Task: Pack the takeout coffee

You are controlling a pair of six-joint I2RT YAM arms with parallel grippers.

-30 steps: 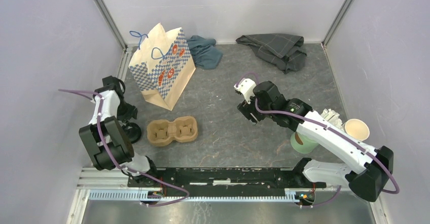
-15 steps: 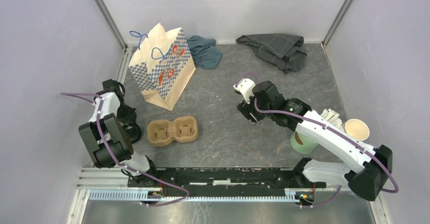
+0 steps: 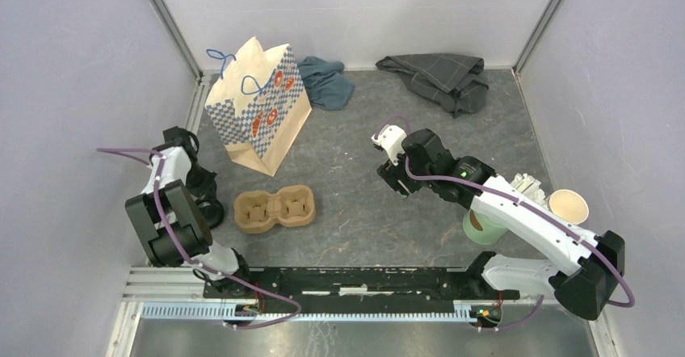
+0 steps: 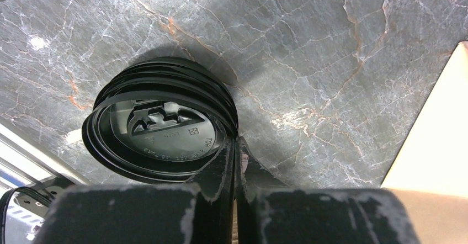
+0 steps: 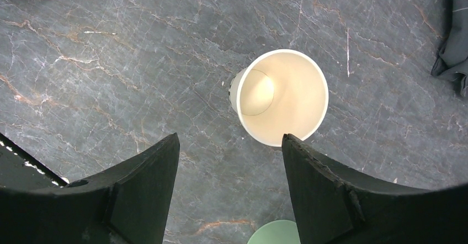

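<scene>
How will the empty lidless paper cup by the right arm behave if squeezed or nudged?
The lidless paper cup looks empty, so probably very light and apt to slide or tip when nudged. With no lid bracing its thin rim, it would likely squash under a firm squeeze.

Middle of the table (image 3: 355, 220) is wide open, though the paper bag (image 3: 257, 111) and cup tray (image 3: 275, 209) crowd the left side.

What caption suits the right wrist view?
Right gripper hovers open above a lidless white paper cup on the dark table.
</scene>
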